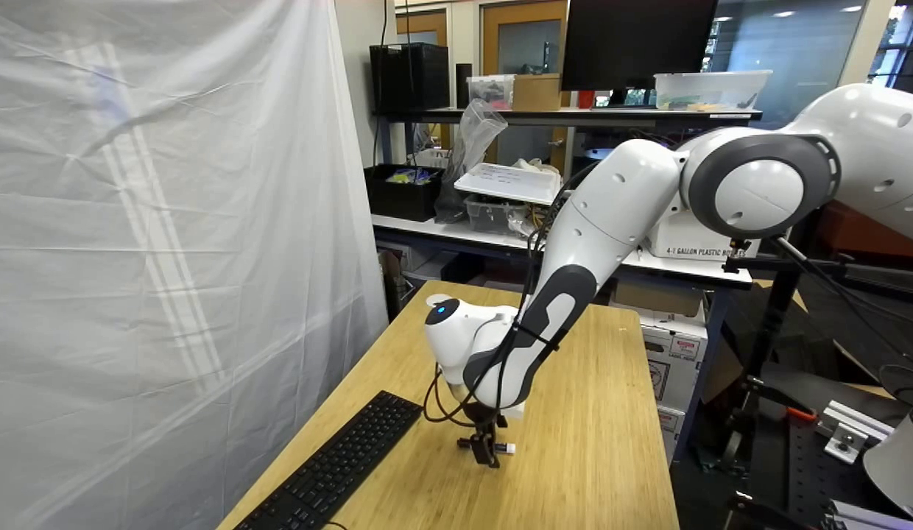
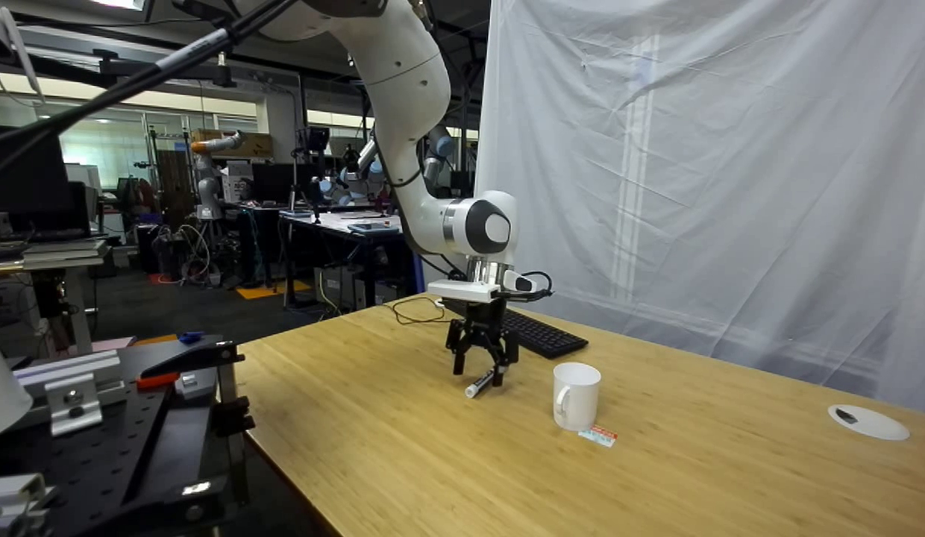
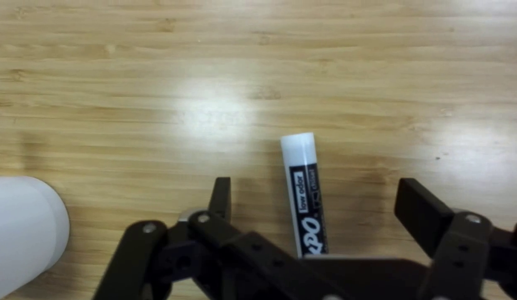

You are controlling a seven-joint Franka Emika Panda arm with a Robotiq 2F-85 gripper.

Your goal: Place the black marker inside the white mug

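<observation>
Blocky blk fingers (image 3: 421,212) of gripper (image 3: 314,183) standing spread, gap showing each side of slim cyl. marker (image 3: 306,208) lying btwn on grained wood table (image 2: 403,447). Smooth wht mug (image 2: 582,395) standing upright nearby; open wood stretching from marker toward table edge.

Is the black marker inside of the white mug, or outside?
Outside: the wrist view shows the black marker lying apart from the white mug.

My hand (image 1: 487,453) points down, low over the surface (image 1: 582,442). Black marker (image 1: 508,447) shows either side of it; keyboard (image 1: 342,460) nearby, apart from it.
</observation>
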